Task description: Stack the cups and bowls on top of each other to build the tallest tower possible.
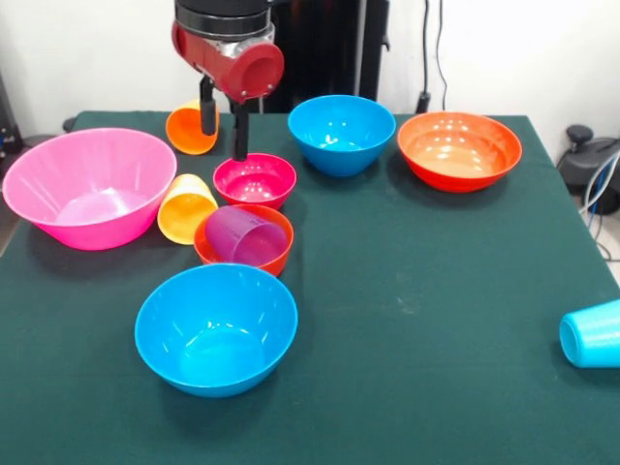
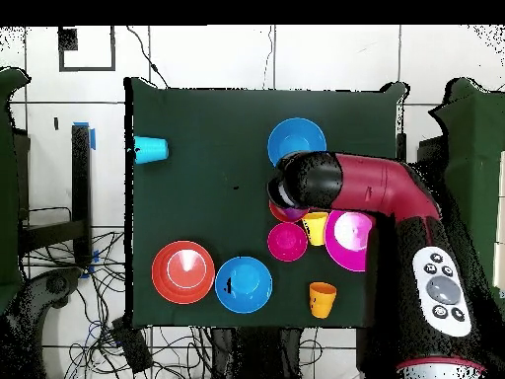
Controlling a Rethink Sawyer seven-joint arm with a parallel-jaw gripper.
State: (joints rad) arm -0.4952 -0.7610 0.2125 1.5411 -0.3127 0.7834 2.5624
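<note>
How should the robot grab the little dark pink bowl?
Probably by its rim. The small magenta bowl sits upright with its mouth open upward, so coming straight down and pinching the rim, one finger inside and one outside, suits it. The gripper hangs open over the small orange bowl, short of the rim's far side, where there is space; the yellow-orange cup crowds the other side.

Free room: we find bare table (image 1: pixel 436 291) between the near blue bowl (image 1: pixel 216 329) and light blue cup (image 1: pixel 591 333). Obstacles: pink bowl (image 1: pixel 89 186), yellow-orange cup (image 1: pixel 184 208), small orange bowl (image 1: pixel 276 254), tightly clustered.
</note>
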